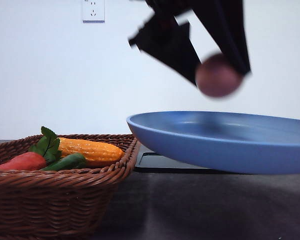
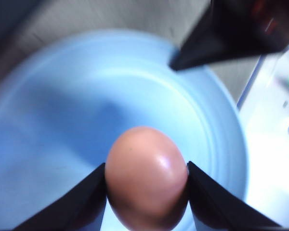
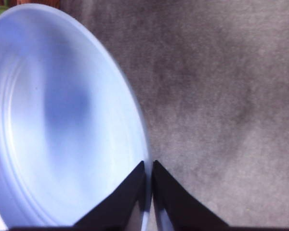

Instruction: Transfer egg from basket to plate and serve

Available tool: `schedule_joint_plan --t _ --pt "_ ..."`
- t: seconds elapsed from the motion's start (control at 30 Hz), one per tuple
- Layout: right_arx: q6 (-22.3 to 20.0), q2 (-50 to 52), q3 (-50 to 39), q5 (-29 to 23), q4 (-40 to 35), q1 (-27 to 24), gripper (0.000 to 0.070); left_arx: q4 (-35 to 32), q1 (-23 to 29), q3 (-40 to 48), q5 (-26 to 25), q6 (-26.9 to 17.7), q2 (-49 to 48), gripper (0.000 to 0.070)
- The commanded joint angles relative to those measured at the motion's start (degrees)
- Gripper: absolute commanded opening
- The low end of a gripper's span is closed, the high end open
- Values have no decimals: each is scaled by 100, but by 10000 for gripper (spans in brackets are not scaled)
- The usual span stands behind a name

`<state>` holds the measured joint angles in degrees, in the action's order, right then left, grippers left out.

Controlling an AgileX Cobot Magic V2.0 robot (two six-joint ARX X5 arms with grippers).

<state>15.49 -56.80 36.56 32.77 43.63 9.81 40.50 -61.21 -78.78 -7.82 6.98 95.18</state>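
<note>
Left gripper [image 2: 147, 180]: jaws clamped on the egg [image 2: 147, 177], one finger pressing each flank; in the front view it hangs above the plate, blurred.
Egg: pinkish-brown, held between the left fingers, directly over the plate's bowl and apart from it.
Right gripper [image 3: 148, 185]: fingers pinched together on the rim of the plate [image 3: 62, 120], one finger inside the rim, one outside.
Plate: light blue, held off the table by the right gripper, tilted; bowl bare beneath the egg.
Basket [image 1: 50, 200]: wicker, well to the side of the left gripper, lower down; holds a corn cob [image 1: 90, 150], a red-orange vegetable [image 1: 21, 162] and a green vegetable [image 1: 65, 162].
Black tray [image 1: 160, 162]: flat, under the raised plate.
Progress: egg appears lifted out of the basket; release onto the plate and serving judged outstanding.
Markings: no brand, label or legible writing; a plain wall socket [image 1: 93, 10] above.
</note>
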Motion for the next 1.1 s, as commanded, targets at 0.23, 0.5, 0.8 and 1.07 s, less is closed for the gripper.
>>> schedule_joint_plan --t 0.23,0.5,0.8,1.07 --pt "55 -42 105 44 43 32 0 17 -147 -83 -6 -52 409 159" --pt "50 -42 105 50 101 32 0 79 -156 -83 -9 -24 409 372" --pt "37 -42 105 328 196 31 0 79 -182 -85 -9 78 397 374" --pt "36 -156 142 329 248 24 0 446 -96 -116 -5 115 -326 374"
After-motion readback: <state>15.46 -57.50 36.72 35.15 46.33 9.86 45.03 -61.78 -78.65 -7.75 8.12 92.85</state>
